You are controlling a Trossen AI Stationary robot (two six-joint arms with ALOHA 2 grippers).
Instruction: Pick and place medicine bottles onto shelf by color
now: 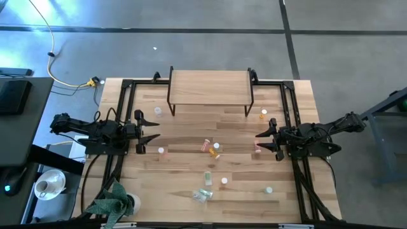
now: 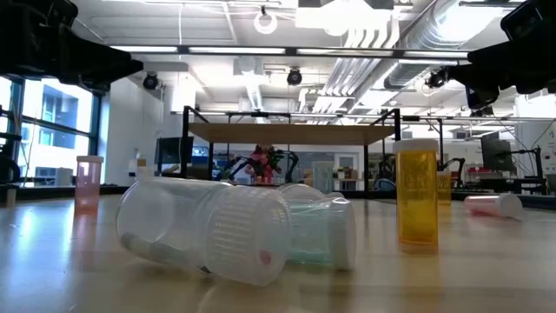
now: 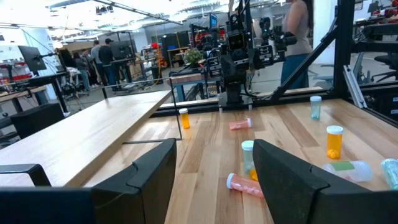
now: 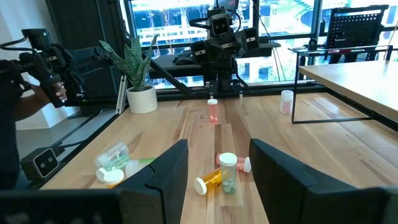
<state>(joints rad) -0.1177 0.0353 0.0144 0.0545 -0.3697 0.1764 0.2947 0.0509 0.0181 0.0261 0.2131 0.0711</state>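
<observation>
The light-wood shelf (image 1: 210, 89) stands on black legs at the table's far middle. Several small white-capped bottles are scattered on the plank table: a red-pink one (image 1: 208, 145) and an orange one (image 1: 214, 154) lie at the centre, a pale green one (image 1: 207, 177) stands nearer, and a clear one (image 1: 202, 195) lies near the front. An orange one (image 1: 263, 114) stands by the shelf's right leg. My left gripper (image 1: 152, 133) hovers open and empty at the table's left. My right gripper (image 1: 261, 141) hovers open and empty at the right, over a lying pink bottle (image 1: 258, 147).
A potted plant (image 1: 117, 202) stands at the table's near left corner. Black frame rails (image 1: 124, 114) run along both sides of the table. A person (image 4: 25, 93) stands beyond the table's right side, and other people (image 3: 106, 56) show in the room.
</observation>
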